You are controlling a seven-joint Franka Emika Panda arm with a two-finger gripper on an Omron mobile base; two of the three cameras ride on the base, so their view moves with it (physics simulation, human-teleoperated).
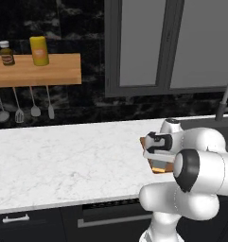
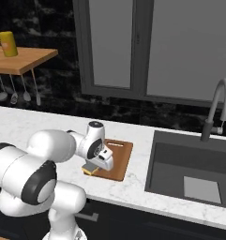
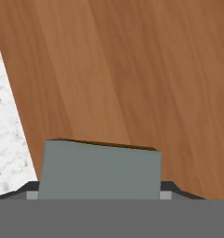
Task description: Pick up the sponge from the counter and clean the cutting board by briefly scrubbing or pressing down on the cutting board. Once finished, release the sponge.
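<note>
The reddish-brown cutting board (image 2: 120,161) lies on the white marble counter (image 2: 20,124) just left of the sink. My gripper (image 2: 97,162) points down at the board's near left corner, shut on the sponge (image 2: 90,170), whose yellow body rests on the wood. In the hand view the sponge's grey-green top (image 3: 100,169) sits between my fingertips (image 3: 171,188), with the cutting board (image 3: 132,69) right behind it and counter (image 3: 4,139) at the left. From the left base view the gripper (image 1: 158,159), sponge (image 1: 159,164) and a strip of cutting board (image 1: 166,168) show beside my arm.
A sink basin (image 2: 194,173) with a curved faucet (image 2: 218,105) lies right of the board. A wooden wall shelf (image 1: 35,71) carries a yellow jar (image 1: 39,50) and a small bottle (image 1: 6,52), with utensils (image 1: 18,106) hanging below. Marble counter (image 1: 63,156) stretches to the left.
</note>
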